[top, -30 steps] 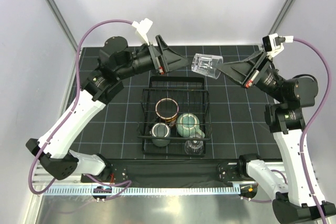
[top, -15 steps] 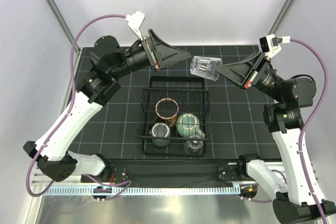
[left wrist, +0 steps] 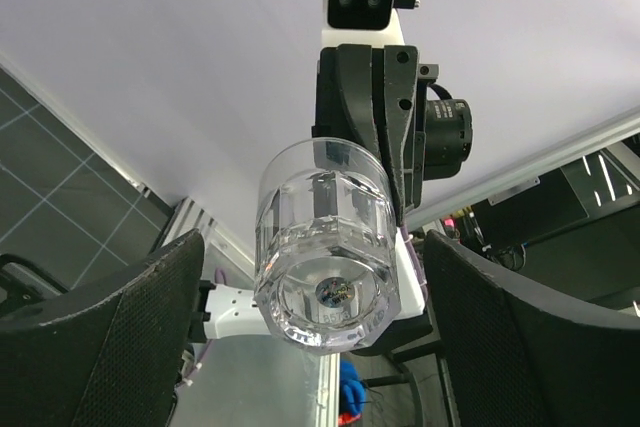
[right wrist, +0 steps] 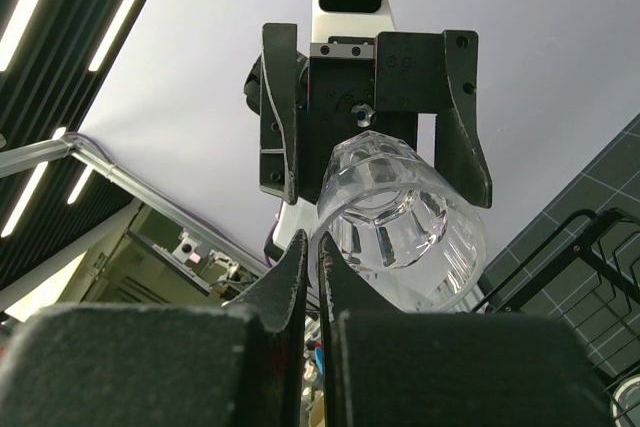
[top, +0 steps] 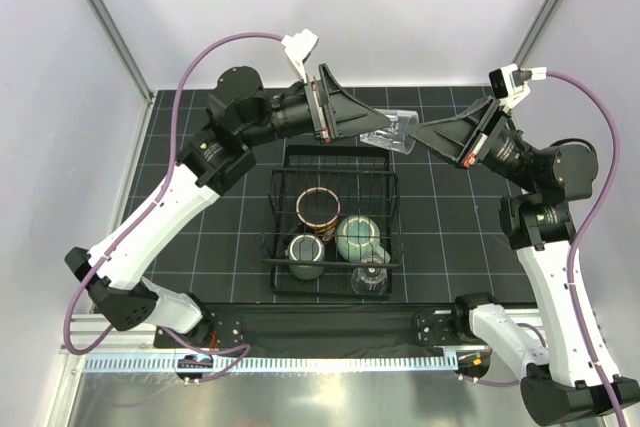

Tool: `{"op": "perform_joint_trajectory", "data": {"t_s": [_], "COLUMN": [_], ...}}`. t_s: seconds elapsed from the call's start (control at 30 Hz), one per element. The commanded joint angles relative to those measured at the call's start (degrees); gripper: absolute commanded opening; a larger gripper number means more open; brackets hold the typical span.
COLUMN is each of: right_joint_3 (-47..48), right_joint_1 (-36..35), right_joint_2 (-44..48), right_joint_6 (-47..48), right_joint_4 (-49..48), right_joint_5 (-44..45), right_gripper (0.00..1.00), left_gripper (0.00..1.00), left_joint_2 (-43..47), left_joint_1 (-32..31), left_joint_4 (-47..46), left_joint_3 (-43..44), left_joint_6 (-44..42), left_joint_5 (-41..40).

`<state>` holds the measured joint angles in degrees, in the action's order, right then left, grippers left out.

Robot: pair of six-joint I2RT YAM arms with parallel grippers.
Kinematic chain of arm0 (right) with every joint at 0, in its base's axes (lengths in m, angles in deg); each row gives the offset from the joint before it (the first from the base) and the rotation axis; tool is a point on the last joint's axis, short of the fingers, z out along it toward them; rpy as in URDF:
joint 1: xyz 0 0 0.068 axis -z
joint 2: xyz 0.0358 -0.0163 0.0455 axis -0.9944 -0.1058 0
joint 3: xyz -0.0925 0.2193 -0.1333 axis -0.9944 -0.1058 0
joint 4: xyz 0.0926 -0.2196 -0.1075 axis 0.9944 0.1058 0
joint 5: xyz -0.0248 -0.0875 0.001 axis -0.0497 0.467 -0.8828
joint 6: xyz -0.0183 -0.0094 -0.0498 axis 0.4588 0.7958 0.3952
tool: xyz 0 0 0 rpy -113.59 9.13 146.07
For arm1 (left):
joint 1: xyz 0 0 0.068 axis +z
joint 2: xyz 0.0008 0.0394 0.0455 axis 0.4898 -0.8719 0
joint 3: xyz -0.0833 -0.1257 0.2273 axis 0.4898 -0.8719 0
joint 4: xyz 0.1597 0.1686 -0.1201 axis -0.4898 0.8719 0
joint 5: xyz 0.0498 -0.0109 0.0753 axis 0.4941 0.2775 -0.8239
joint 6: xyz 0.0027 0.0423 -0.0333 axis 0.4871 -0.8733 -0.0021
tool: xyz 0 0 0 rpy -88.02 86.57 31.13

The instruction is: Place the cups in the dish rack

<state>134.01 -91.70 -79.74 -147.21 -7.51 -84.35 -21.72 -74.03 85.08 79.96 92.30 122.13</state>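
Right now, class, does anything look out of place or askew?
Yes: a clear glass lies sideways in mid-air by the far rim of the rack, pinched by the right claw, the open left claw around it.

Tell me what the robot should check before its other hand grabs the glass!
1. Right hand pinching the clear glass by its rim: ok.
2. Left hand open, with a finger on each side of the glass: ok.
3. Left fingers touching the glass: not ok, there are gaps on both sides.
4. Room in the dish rack: ok, bare wire at its far end.
5. Glass right above the rack: cannot tell.
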Motion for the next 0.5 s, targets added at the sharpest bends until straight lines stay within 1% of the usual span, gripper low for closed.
{"op": "perform_joint_trajectory", "data": {"t_s": [0.0,0.13,0.2,0.23,0.27,0.3,0.33,0.37,0.4,0.43,0.47], "right_joint_3": [1.12,0.51,-0.02,-0.28,-0.37,-0.28,-0.11,0.85,1.73,2.78,5.58], "right_joint_1": [-0.4,-0.31,-0.4,-0.32,-0.32,-0.4,-0.32,-0.32,-0.32,-0.4,-0.32], "right_joint_2": [0.54,0.89,1.07,1.07,1.15,1.16,1.16,0.98,1.07,1.15,0.98], "right_joint_6": [-0.39,-0.39,-0.3,-0.21,-0.04,0.31,0.84,3.54,5.4,7.94,13.45], "right_joint_4": [-2.97,-2.88,-2.88,-2.88,-2.79,-2.7,-0.96,0.88,3.25,10.24,14.4], "right_joint_5": [-0.39,-0.04,-0.04,-0.04,-0.13,-0.13,-0.39,-0.57,-0.57,-0.48,0.13], "right_gripper": [0.04,0.04,0.04,0.04,0.04,0.04,0.05,0.1,0.2,0.41,0.49], "left_gripper": [0.86,0.78,0.65,0.57,0.36,0.21,0.1,0.0,0.0,0.0,0.0], "left_joint_2": [0.04,0.04,-0.04,-0.05,-0.13,-0.13,-0.05,-0.13,0.04,0.04,0.13], "left_joint_1": [-0.82,-0.91,-0.91,-0.99,-0.99,-0.99,-0.99,-0.99,-0.99,-0.91,-0.99], "left_joint_4": [-2.91,-2.56,-2.3,-2.38,-2.21,-1.86,-0.12,1.29,2.87,8.02,10.6], "left_joint_3": [3.34,3.16,3.16,3.16,3.16,3.16,3.42,4.21,4.65,5.18,6.4], "left_joint_6": [0.4,0.84,1.54,1.72,2.07,2.16,1.98,1.46,0.76,-1.51,-2.66], "left_joint_5": [2.11,2.55,2.99,3.17,3.34,3.35,3.17,2.56,2.03,1.33,0.54]}}
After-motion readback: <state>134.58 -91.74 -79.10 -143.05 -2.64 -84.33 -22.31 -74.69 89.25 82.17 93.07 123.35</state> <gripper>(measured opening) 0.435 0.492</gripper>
